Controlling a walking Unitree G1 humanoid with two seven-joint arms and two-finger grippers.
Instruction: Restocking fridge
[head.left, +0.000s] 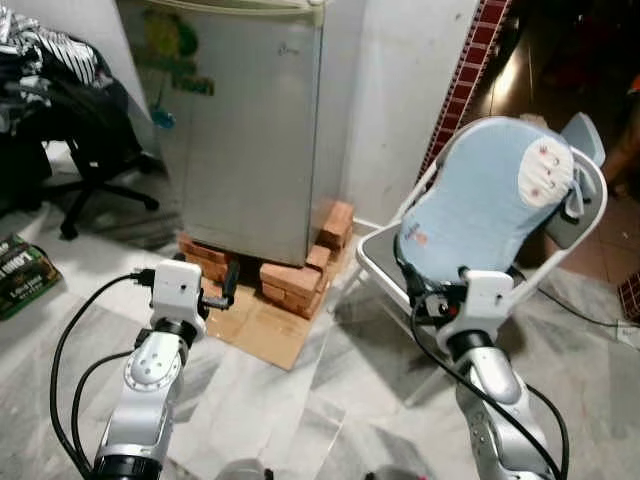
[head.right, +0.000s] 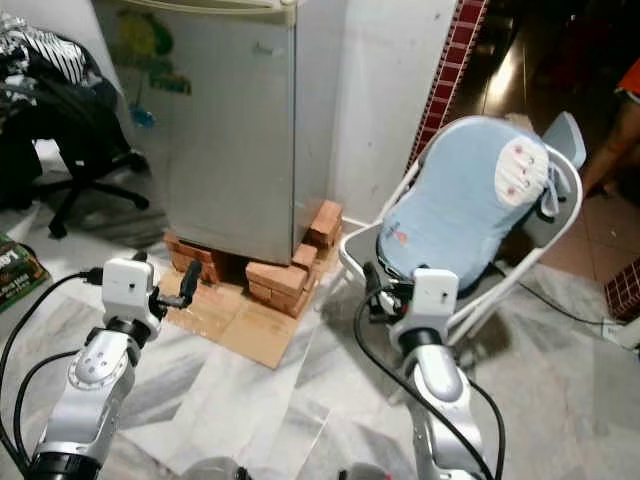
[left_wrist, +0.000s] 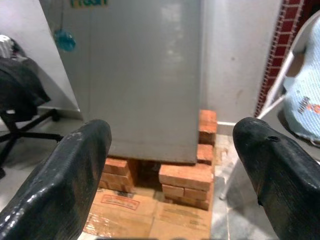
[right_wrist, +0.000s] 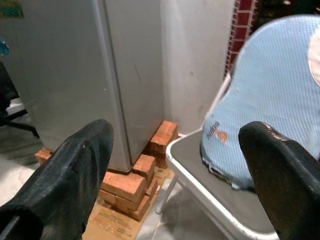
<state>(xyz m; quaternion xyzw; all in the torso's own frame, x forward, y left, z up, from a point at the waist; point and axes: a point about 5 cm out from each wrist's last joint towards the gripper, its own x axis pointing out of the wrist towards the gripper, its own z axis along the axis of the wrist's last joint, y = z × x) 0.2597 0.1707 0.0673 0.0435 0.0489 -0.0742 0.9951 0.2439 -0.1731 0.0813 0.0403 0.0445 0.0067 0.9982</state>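
Left gripper (left_wrist: 170, 165) and right gripper (right_wrist: 175, 170), both raised with fingers spread wide and holding nothing. Ahead of the left gripper stands the small grey fridge (head.left: 250, 130) (door closed), propped on red bricks (head.left: 295, 275) over flattened cardboard (head.left: 260, 325). Just beyond the right gripper, a folding chair (head.left: 385, 260) carries a pale blue cushion (head.left: 480, 200).

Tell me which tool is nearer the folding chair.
Right. The right tool hovers open just in front of the folding chair seat edge. The left tool, also open, is off to the chair's left, facing the fridge on its bricks.
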